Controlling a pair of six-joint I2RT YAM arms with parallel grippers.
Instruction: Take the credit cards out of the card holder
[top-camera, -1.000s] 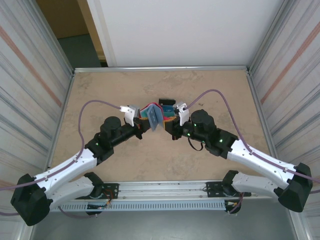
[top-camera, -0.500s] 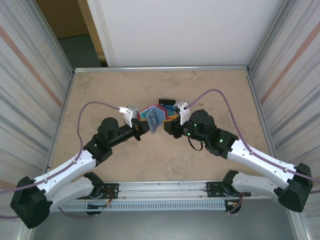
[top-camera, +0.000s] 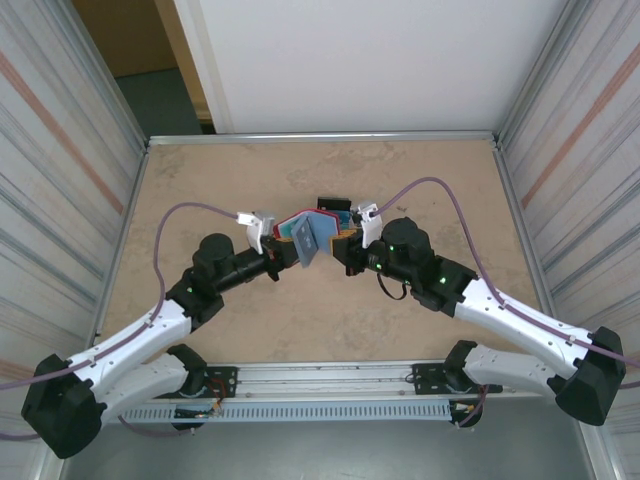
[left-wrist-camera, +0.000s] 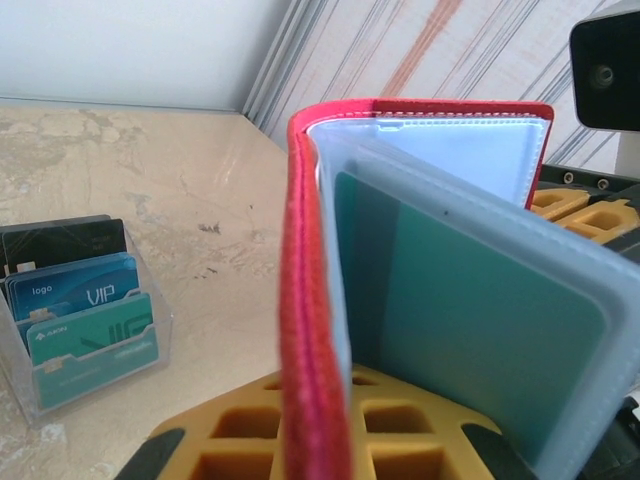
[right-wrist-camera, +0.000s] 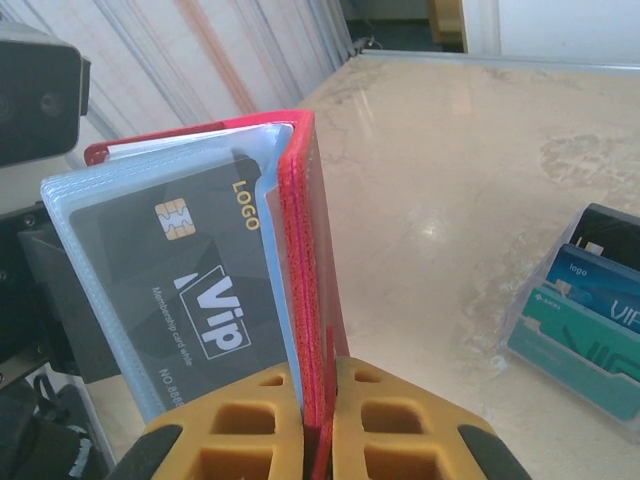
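Since a second ago the left arm has barely moved, and the card holder (top-camera: 304, 232) between the two arms is still fanned open, with its red cover showing at the far side.

Right now it's held up off the desk (top-camera: 200, 190), roughly mid-desk, one red cover in each claw. The left claw (left-wrist-camera: 312, 450) is pressed together on the left cover, with the red edge running straight down between its orange fingers (left-wrist-camera: 230, 445). The right claw (right-wrist-camera: 318, 430) is doing the same on the other cover, pinching the stitched red edge tight.

The clear sleeves are splayed out between the covers. From the left wrist the nearest sleeve has a teal card (left-wrist-camera: 470, 340) sitting in it, and the sleeve behind it against the cover looks pale, can't tell if anything's in there. From the right wrist the front sleeve holds a black VIP card (right-wrist-camera: 190, 290) with a gold chip and "LOGO" on it, fully inside its pocket.

Just beyond the holder on the desk there's a clear tiered stand (left-wrist-camera: 20, 370) with a few loose cards (left-wrist-camera: 85, 295) standing in it: black at the back, blue in the middle, teal in front.
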